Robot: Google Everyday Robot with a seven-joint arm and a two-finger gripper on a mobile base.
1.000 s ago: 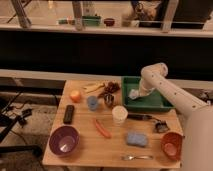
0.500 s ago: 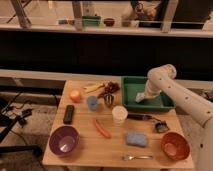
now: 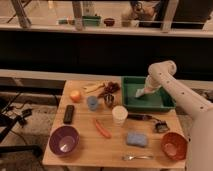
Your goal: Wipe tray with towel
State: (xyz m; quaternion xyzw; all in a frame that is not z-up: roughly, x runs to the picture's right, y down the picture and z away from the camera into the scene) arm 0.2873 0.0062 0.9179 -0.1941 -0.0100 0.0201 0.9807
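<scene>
A green tray [image 3: 161,103] sits at the back right of the wooden table [image 3: 85,145]. My white arm reaches in from the right, and the gripper [image 3: 143,92] points down inside the tray, near its middle. A pale towel [image 3: 139,93] shows at the gripper's tip against the tray floor. The tip of the gripper is hidden by the wrist and the towel.
On the table: a purple bowl [image 3: 64,139], an orange bowl [image 3: 173,145], a white cup [image 3: 119,114], a blue cup [image 3: 92,102], a blue sponge [image 3: 136,138], a red carrot-like item [image 3: 102,128], a black remote [image 3: 69,113], an orange fruit [image 3: 75,95], a fork [image 3: 136,157].
The arm has swung right and further over the tray, carrying the gripper from the tray's left part toward its middle.
</scene>
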